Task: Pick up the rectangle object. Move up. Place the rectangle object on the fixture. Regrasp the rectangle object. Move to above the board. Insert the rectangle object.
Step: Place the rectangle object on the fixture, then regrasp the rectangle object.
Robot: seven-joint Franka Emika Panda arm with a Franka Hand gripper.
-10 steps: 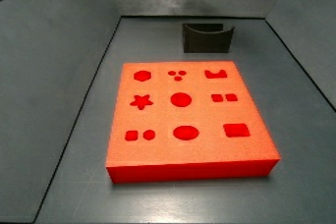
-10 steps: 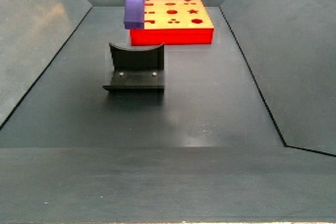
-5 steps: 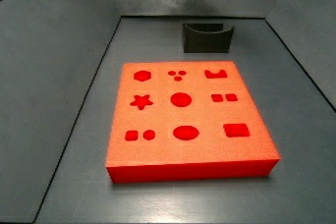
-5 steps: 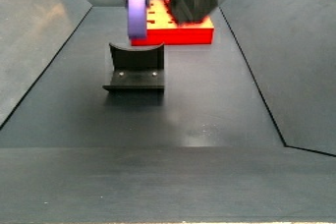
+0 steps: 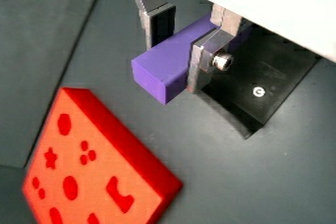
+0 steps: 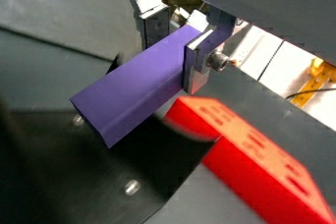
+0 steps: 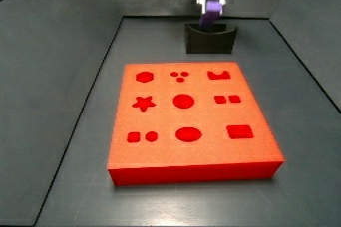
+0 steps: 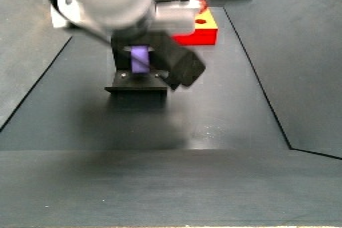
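Orange-red board (image 7: 190,112) lies flat in the near and middle floor area, its cut-outs unoccupied. Beyond it, at the far end, stands the dark fixture (image 7: 209,39). Directly above the fixture, the gripper (image 7: 212,7) is clamped on the rectangle object (image 7: 212,13); in both wrist views the silver fingers (image 5: 203,59) press against its sides.

A lab test rig: a dark walled enclosure holding only the board (image 7: 193,121) and the fixture (image 7: 210,39).
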